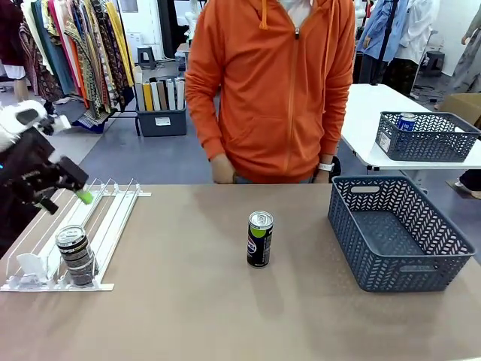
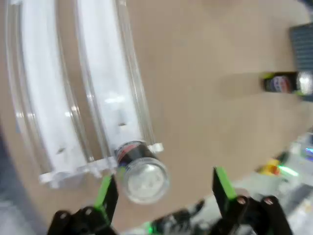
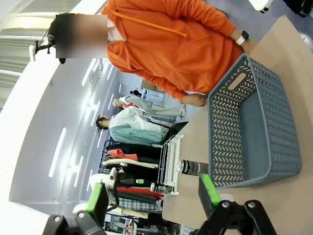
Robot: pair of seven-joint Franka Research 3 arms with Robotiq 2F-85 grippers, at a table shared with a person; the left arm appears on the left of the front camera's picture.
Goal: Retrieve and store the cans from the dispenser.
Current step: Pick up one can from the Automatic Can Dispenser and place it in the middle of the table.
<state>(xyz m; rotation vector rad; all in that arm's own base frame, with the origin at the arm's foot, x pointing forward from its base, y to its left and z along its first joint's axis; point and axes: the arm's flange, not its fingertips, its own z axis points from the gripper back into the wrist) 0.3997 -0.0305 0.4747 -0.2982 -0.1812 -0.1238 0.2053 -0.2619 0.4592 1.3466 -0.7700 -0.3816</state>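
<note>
I can read no word or number except "PEPSI" on the can in the dispenser. The black can (image 1: 260, 239) standing mid-table bears yellow-green markings too small for me to make out. The white label (image 1: 385, 141) on the far basket (image 1: 440, 145) is likewise illegible.

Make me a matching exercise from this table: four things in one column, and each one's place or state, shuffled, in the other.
Column one:
1. dispenser
2. near basket
3. left gripper
4. green-marked can

Column two:
a. upright at the middle of the table
b. open, over the dispenser
c. empty, on the table's right side
d. on the table's left side, a second can standing in one lane

Pairs: 1-d, 2-c, 3-b, 4-a
</note>
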